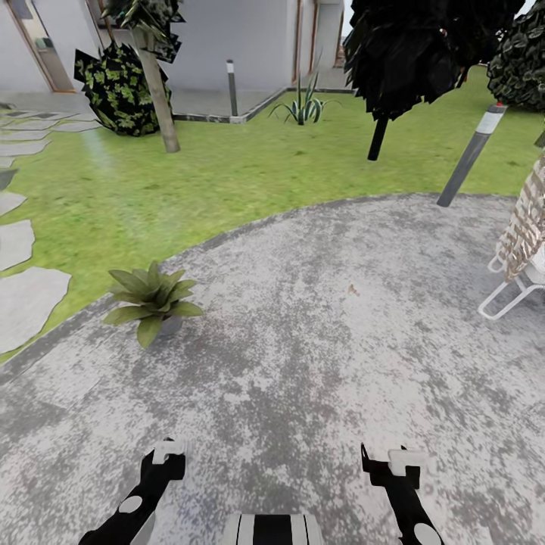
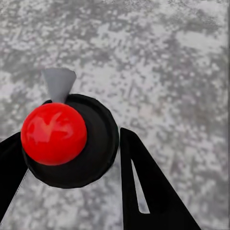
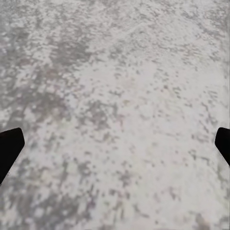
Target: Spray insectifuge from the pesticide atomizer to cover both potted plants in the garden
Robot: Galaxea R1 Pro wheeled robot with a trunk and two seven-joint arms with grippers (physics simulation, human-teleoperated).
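Grey mottled stone of the round patio fills the ground nearest the robot, with both arms low at the near edge of the head view. In the left wrist view, the left tool holds a dark round-bodied object with a glossy red ball top and a grey cone nozzle, apparently the pesticide atomizer, its black fingers closed against the sides. The right tool hangs over bare stone, its tips spread wide at the frame's edges with nothing between them. Farther out on the left, one potted plant sits at the patio's rim just beside the lawn, with open stone between it and the robot. Pale stepping stones lie in the grass beyond it. At the right edge stands a white-framed chair, and behind it a grey bollard lamp leans at the patio's border. Farther still are a dark-leaved tree, a palm trunk, a speckled bush and a grey building wall.
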